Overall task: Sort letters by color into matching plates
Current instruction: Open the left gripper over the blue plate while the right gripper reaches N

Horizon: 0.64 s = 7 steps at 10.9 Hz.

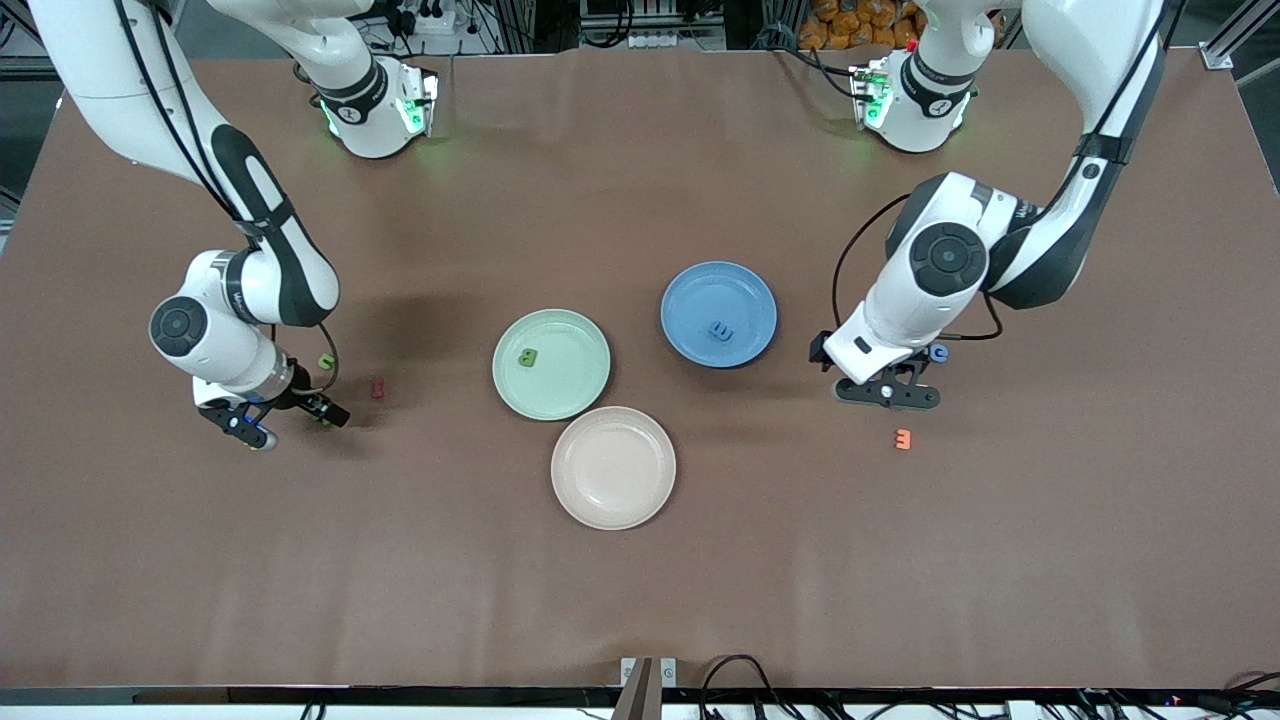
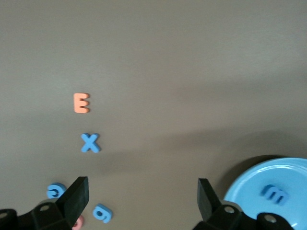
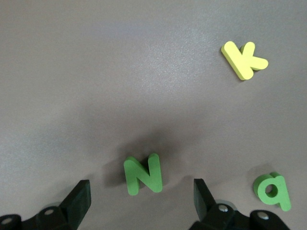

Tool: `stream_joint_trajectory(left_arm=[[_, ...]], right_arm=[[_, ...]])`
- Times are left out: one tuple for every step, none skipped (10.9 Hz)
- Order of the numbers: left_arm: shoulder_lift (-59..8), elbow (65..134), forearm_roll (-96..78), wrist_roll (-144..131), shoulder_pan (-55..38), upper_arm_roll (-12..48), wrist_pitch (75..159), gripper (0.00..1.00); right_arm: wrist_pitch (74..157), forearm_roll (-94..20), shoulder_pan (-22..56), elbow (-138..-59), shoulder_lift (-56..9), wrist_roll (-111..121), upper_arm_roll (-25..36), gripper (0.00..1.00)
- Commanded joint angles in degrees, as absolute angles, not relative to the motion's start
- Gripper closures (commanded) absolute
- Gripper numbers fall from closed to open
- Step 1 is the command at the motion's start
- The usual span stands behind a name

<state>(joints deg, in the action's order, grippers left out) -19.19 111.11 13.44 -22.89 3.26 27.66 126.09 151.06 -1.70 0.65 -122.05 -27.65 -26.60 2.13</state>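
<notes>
The pale green plate (image 1: 572, 392) holds one green letter (image 1: 528, 357). One blue letter (image 1: 720, 329) lies in the blue plate (image 1: 740, 290), which also shows in the left wrist view (image 2: 249, 191). My right gripper (image 1: 285, 415) (image 3: 141, 201) is low over the table at the right arm's end, open, with a green N (image 3: 143, 174) just off its fingertips. A green q (image 3: 273, 190) lies beside it. My left gripper (image 1: 888, 395) (image 2: 142, 197) hangs open and empty beside the blue plate, over a blue 9 (image 2: 102, 212), a blue X (image 2: 89, 143) and another blue letter (image 2: 56, 190).
A beige-pink plate (image 1: 613, 467) sits nearer the front camera than the other two plates. An orange E (image 1: 903, 438) (image 2: 81, 102) lies near the left gripper. A dark red letter (image 1: 378, 388) and a yellow K (image 3: 244, 58) lie near the right gripper.
</notes>
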Motion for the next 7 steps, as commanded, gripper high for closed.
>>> stream_joint_trajectory(left_arm=[[-15.91,116.79,14.59,-17.86,7.99,28.48,130.33,0.00],[-15.30,118.29,14.59,-17.32,8.52,28.39,131.91,0.00],[-15.12,119.95,14.50,-17.23,9.40,28.48,134.10,0.00],[-15.03,121.36,14.59,-17.05,10.54,28.48,136.30,0.00],[-15.12,123.12,14.59,-16.35,10.98,28.39,138.67,0.00],[-15.12,125.48,14.59,-16.17,12.29,28.39,142.43,0.00],[-15.20,128.29,14.59,-14.87,13.70,28.39,147.52,0.00]], right_arm=[[152.05,-0.70,-0.44,-122.34,-27.86,-26.98,1.23,0.24],[152.22,-0.70,-0.44,-122.34,-27.77,-26.98,1.23,0.28],[152.40,-0.62,-0.44,-122.34,-27.86,-26.90,1.23,0.29],[152.40,-0.62,-0.44,-122.34,-27.86,-26.89,1.23,0.33],[152.66,-0.62,-0.44,-122.34,-28.12,-26.89,1.23,0.38],[153.45,-0.62,-0.44,-122.34,-28.30,-26.89,1.23,0.41],[153.81,-0.62,-0.44,-122.34,-28.82,-26.72,1.23,0.42]])
